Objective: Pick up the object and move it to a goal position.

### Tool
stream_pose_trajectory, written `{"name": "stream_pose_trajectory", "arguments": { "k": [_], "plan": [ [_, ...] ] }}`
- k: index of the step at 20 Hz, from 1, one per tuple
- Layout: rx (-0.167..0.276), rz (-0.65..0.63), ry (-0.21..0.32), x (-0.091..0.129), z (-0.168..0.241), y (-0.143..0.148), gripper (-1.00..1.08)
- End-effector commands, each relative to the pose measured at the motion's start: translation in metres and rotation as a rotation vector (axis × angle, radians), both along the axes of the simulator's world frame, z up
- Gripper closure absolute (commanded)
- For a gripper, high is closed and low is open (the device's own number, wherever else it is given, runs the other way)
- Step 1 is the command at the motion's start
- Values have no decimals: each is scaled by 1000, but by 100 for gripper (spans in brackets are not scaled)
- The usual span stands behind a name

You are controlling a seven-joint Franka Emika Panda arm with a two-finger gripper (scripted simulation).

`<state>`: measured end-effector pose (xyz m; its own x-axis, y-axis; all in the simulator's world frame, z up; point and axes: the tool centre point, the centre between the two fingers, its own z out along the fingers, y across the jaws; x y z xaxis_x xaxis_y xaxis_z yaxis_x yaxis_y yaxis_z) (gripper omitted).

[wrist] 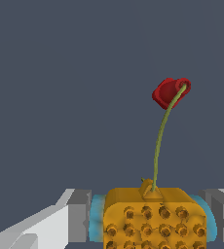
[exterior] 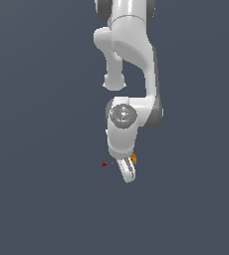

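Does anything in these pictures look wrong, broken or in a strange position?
Nothing looks damaged. The orange object sits squarely between the gripper fingers, its thin stem curving out to a red tip.

A plain dark slate-blue surface fills the exterior view edge to edge; it is even in tone, unmarked; the wrist view shows the same flat backdrop.
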<state>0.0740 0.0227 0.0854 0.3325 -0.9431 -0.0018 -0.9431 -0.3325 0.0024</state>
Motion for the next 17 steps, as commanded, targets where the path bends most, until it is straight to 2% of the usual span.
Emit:
{"name": "stream_pose_trajectory", "arguments": {
  "k": [1, 10, 17],
  "plan": [
    [0, -1, -2, -1, 25, -12, 108],
    [0, -1, -3, -4, 93, -45, 108],
    [-1, -1, -3, -3, 109, -53, 108]
  ]
}}
